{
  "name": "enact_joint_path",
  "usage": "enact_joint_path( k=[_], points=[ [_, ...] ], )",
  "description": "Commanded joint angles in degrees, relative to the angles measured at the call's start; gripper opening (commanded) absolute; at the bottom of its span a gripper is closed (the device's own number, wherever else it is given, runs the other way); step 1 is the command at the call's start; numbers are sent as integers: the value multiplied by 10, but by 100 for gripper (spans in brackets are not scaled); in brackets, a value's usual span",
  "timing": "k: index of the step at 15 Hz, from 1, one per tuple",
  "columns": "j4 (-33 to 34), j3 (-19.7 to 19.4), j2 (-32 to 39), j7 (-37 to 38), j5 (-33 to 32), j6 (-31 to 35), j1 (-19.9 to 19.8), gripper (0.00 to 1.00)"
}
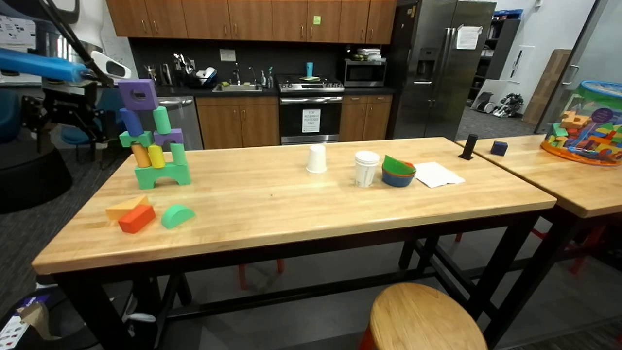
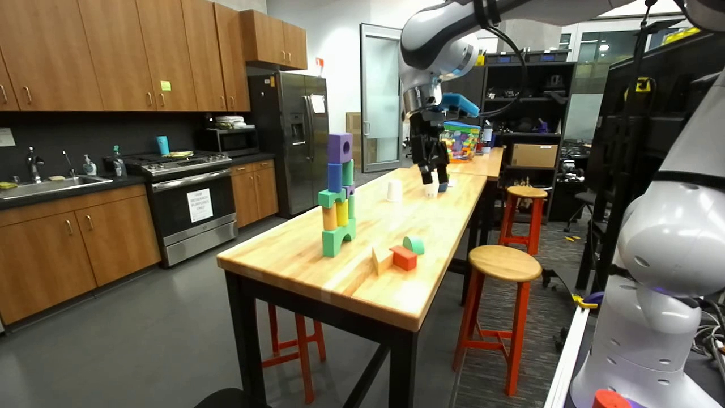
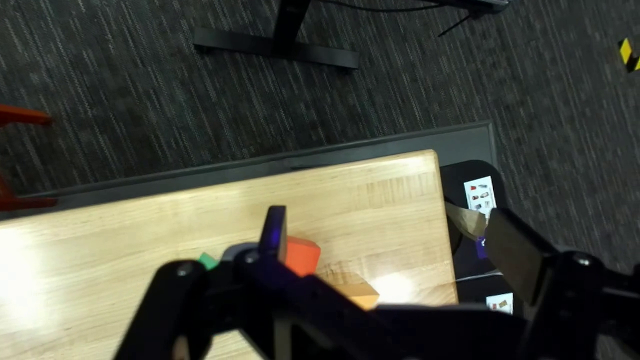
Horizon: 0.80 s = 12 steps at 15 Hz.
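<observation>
A light-wood rect table (image 1: 272, 209) held a multicol block tower (image 1: 165, 134), red rect block (image 1: 137, 218) nr it, & the blk robot gripper (image 3: 392, 239) hung mid-air, jaws spread wide.

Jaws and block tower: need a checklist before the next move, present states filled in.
1. Jaws open: ok, spread wide in the wrist view.
2. Nothing held: ok, no object sits between the jaws.
3. Block tower upright: ok, standing in both exterior views.
4. Jaws apart from the block tower: ok, a gap shows in both exterior views.
5. Red block fully visible in the wrist view: not ok, the jaws hide part of it.
6. Red block clear of the orange wedge: cannot tell, they lie too close to say whether they touch.
</observation>
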Motion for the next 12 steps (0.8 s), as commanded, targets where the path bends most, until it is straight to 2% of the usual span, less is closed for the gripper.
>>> enact_joint_path(
  k=[1,8,12],
  points=[
    [1,1,0,0,0,-1,3,100],
    [1,2,1,0,0,0,5,100],
    [-17,4,-15,12,2,58,4,100]
  ],
)
